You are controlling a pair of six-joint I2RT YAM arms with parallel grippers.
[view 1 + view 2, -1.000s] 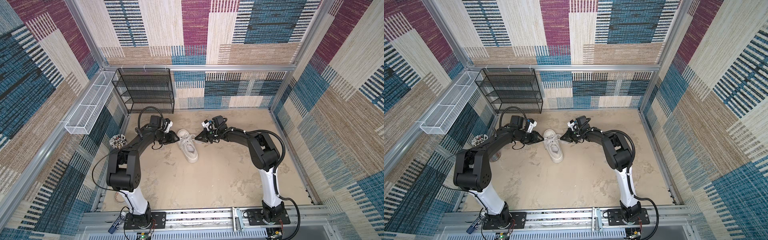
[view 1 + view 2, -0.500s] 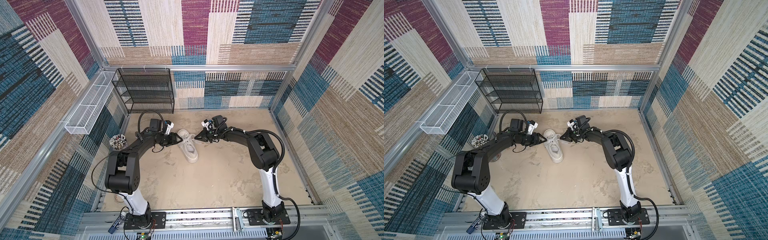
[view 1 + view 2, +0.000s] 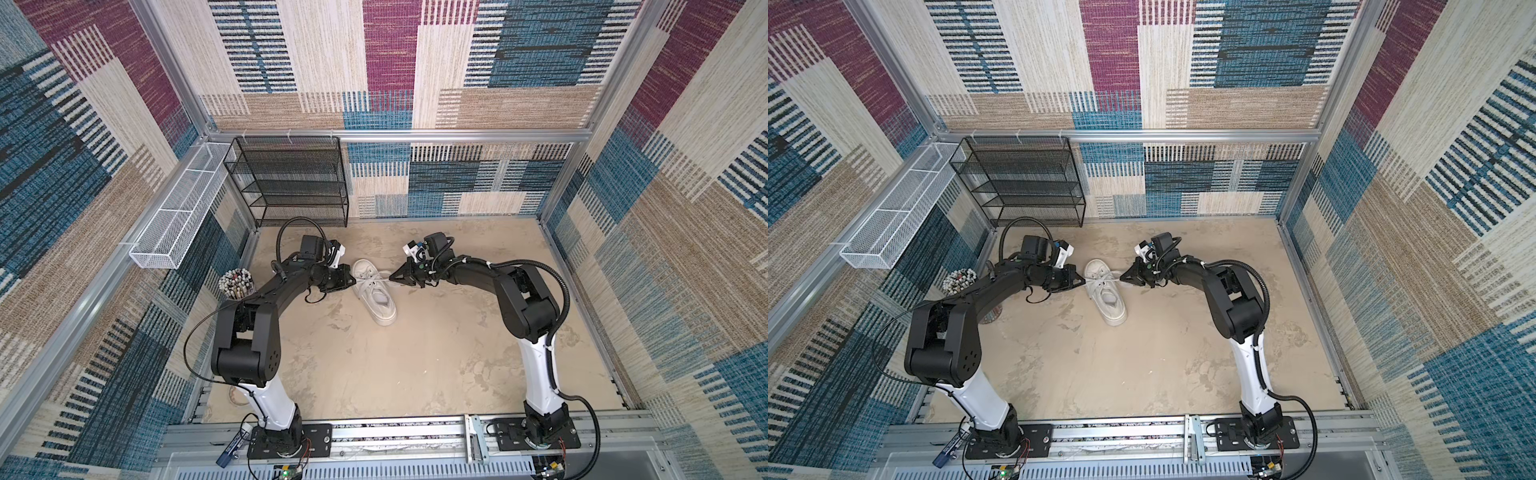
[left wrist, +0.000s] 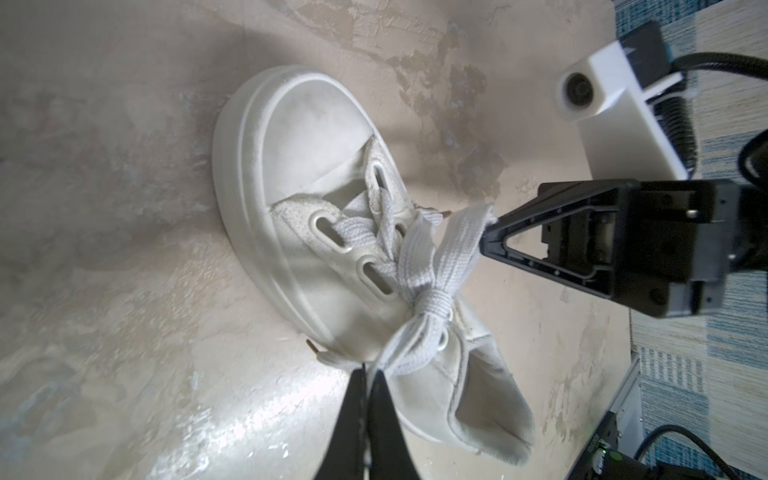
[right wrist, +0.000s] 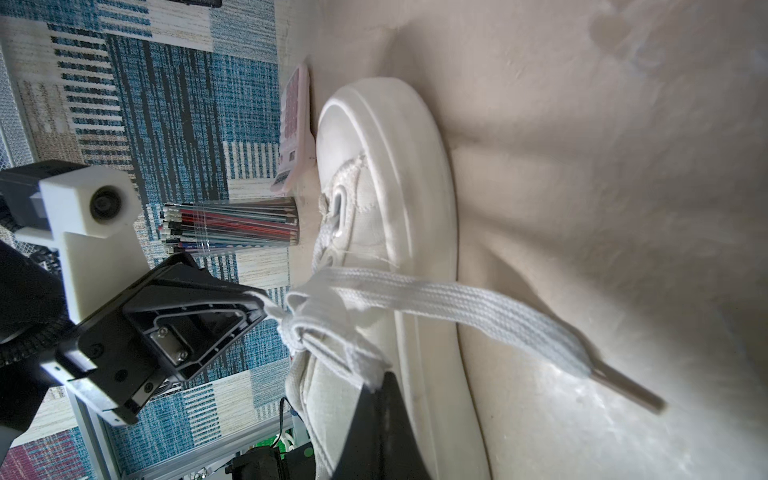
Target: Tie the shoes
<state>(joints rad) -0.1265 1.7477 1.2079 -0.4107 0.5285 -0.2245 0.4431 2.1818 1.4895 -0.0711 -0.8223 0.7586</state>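
Note:
In both top views the white shoe [image 3: 376, 297] [image 3: 1108, 297] lies on the sandy floor between my arms. Its flat laces [image 4: 432, 301] are wound into a knot with a loop going out to each side. My left gripper [image 4: 368, 372] [image 3: 352, 281] is shut on the loop on its side of the shoe. At the opposite side my right gripper [image 5: 380, 384] [image 3: 391, 279] is shut on the other loop [image 4: 457, 245]. Both loops run straight from the knot to the jaws. One free lace end [image 5: 540, 324] with its tip trails over the floor.
A black wire rack [image 3: 291, 183] stands against the back wall, and a white wire basket [image 3: 174, 220] hangs on the left wall. A cup of pencils [image 3: 236, 282] stands by the left arm. A pink calculator [image 5: 293, 133] lies near the cup of pencils.
My left gripper has shut on the near lace loop. The right gripper has stayed shut on its loop.

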